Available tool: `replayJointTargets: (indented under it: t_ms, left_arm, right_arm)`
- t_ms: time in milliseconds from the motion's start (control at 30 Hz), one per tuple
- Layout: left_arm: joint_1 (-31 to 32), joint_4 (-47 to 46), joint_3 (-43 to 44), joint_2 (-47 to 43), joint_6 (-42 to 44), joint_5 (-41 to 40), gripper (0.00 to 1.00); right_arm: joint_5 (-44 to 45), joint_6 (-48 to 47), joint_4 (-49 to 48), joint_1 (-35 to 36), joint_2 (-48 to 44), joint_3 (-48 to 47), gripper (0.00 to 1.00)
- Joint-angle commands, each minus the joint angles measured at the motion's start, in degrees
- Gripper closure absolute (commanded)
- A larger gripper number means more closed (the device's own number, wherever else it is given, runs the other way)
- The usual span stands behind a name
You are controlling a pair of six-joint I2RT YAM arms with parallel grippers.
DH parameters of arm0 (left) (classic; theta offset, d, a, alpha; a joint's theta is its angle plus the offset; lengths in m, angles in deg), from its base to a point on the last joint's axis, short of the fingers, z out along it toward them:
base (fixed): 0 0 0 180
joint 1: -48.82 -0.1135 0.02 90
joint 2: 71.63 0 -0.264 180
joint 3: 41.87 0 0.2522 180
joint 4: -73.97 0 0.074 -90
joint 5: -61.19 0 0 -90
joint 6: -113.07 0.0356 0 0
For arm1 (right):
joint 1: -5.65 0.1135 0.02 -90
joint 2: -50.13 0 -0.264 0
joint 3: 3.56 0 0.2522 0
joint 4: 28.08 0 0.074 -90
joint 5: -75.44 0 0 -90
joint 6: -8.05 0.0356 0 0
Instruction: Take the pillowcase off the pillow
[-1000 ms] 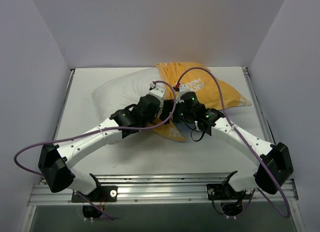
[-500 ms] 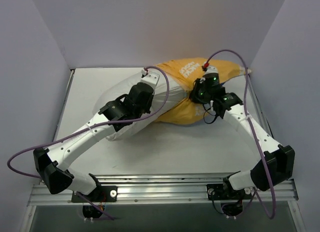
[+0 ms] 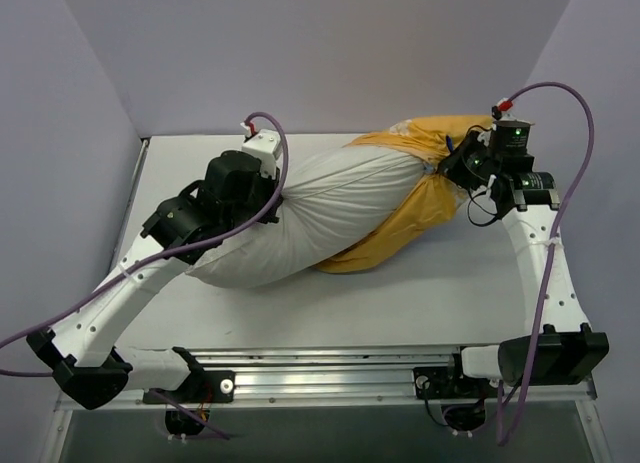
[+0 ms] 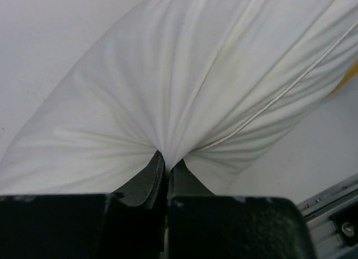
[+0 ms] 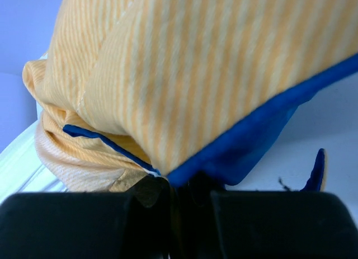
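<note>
Right end of the pillow (image 3: 320,208), seemingly inside the pillowcase (image 3: 395,233)

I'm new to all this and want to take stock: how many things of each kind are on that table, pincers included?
pillow, white: 1
pillowcase, orange-yellow with blue: 1
pincers: 2 (left pincer shut on the pillow, right pincer shut on the pillowcase)
Total: 4

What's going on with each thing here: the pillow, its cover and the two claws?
pillow, mostly bare, pulled long, right end inside the pillowcase.
pillowcase, bunched around the pillow's right end, orange side showing.
left gripper, shut on the pillow.
right gripper, shut on the pillowcase.
</note>
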State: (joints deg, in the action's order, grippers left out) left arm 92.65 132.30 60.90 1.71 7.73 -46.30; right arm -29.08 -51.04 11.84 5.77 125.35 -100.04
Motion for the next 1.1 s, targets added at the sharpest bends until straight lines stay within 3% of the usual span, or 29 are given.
replayJointTargets:
  t_ms: [0, 200, 267, 400, 467, 500, 633, 733, 767, 867, 900, 1000, 1067]
  left_arm:
    - [-5.07, 13.86, 9.32, -7.51, -0.66, -6.43, 0.98]
    - [-5.07, 25.29, 25.41, -1.81, -3.74, 12.53, 0.98]
    - [-5.07, 26.0, 27.61, 0.3, -4.62, 16.07, 0.98]
    - [-7.53, 23.19, 24.3, 2.77, -5.32, 23.72, 0.98]
    - [-10.77, 20.38, 21.13, 4.69, -5.15, 27.42, 0.98]
    - [-11.92, 19.42, 17.72, 5.58, -5.41, 27.6, 0.98]
    - [-17.9, 12.23, 10.59, 10.93, -4.62, 26.91, 0.97]
    - [-19.93, 7.48, 9.07, 15.24, -3.57, 19.71, 0.84]
    - [-20.01, 6.32, 9.16, 16.64, -3.04, 16.47, 0.71]
    - [-20.28, 0.87, 10.12, 18.58, -0.32, 11.19, 0.45]
    - [-20.45, -0.27, 10.74, 19.11, 0.47, 6.56, 0.26]
    - [-20.54, -3.35, 14.78, 21.14, 4.33, -0.84, 0.03]
    - [-20.54, -5.46, 17.23, 20.79, 7.5, -2.36, 0.06]
  right_arm:
    - [15.16, -2.26, -10.08, -7.85, -2.09, -7.35, 1.0]
    - [10.4, -9.29, -0.06, -7.68, 0.7, -25.08, 1.0]
    - [7.15, -9.73, 1.35, -7.24, 1.68, -28.1, 1.0]
    - [2.14, -8.68, -1.54, -5.49, 2.74, -27.07, 0.89]
    - [0.82, -9.12, -2.07, -4.08, 4.49, -24.78, 0.75]
    - [0.9, -10.16, -1.9, -1.9, 5.37, -24.08, 0.63]
    - [3.44, -12.11, 0.13, 3.21, 11.25, -20.48, 0.34]
    - [3.02, -12.11, -2.85, 5.76, 11.0, -14.77, 0.2]
    - [2.84, -12.2, -3.73, 6.46, 10.65, -13.71, 0.17]
    - [3.97, -12.46, -5.4, 9.19, 8.81, -10.19, 0.11]
    - [4.5, -12.46, -6.02, 9.89, 8.02, -8.18, 0.09]
    - [7.14, -12.28, -8.83, 12.35, 4.68, -4.4, 0.07]
    - [7.75, -12.37, -11.02, 14.19, 1.78, -0.35, 0.06]
